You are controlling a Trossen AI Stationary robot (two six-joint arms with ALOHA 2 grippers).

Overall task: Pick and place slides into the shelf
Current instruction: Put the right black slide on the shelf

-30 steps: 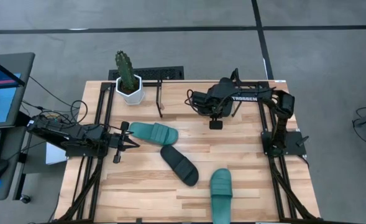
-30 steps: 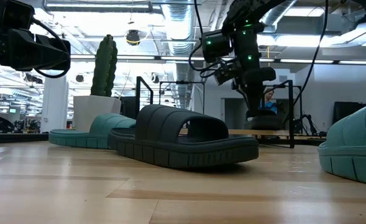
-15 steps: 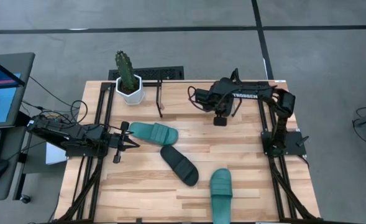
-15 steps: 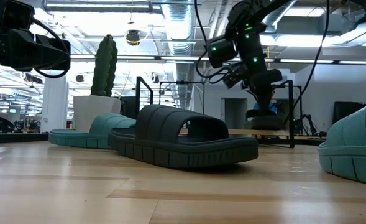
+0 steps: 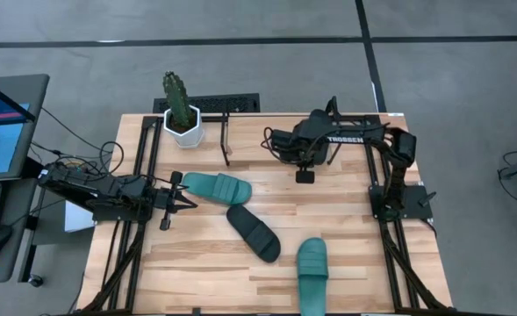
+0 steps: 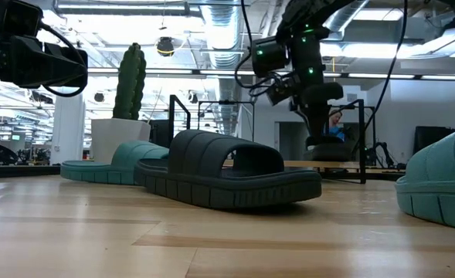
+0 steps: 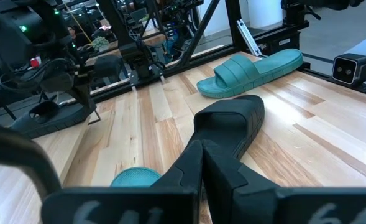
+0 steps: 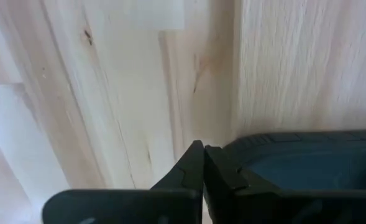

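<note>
Slides lie loose on the surface and one is on the shelf point(image 5: 226, 140), the thin black frame standing just beside the white cactus pot point(image 5: 184, 130) at the far edge. One teal slide point(image 5: 216, 186) sits nearest the left arm. A black slide point(image 5: 254, 233) lies at an angle close by its end, though I cannot tell whether the two touch. A second teal slide point(image 5: 312, 270) rests well apart, at the near edge.

The left pincer point(image 7: 201, 155) hovers well above the table just beside the first teal slide, its fingers pressed together and holding nothing. The right pincer point(image 8: 202, 155) points down at the boards near the far right, also closed and empty. A dark shape point(image 8: 307, 155) lies right beside its fingertips. I take it for the fourth slide, but I cannot be sure.

My main worry is the closed fingers. If I drive either pincer down like this, it will only shove the foam along the boards. The teal slide could then be nudged into the black one and spoil both approaches.

The foam is soft, so a pinch on the strap edge may fold and slip out mid-carry. The shelf frame looks light. A slide brought in too low could catch a bracket and push the frame, or tip the cactus pot next to it.
</note>
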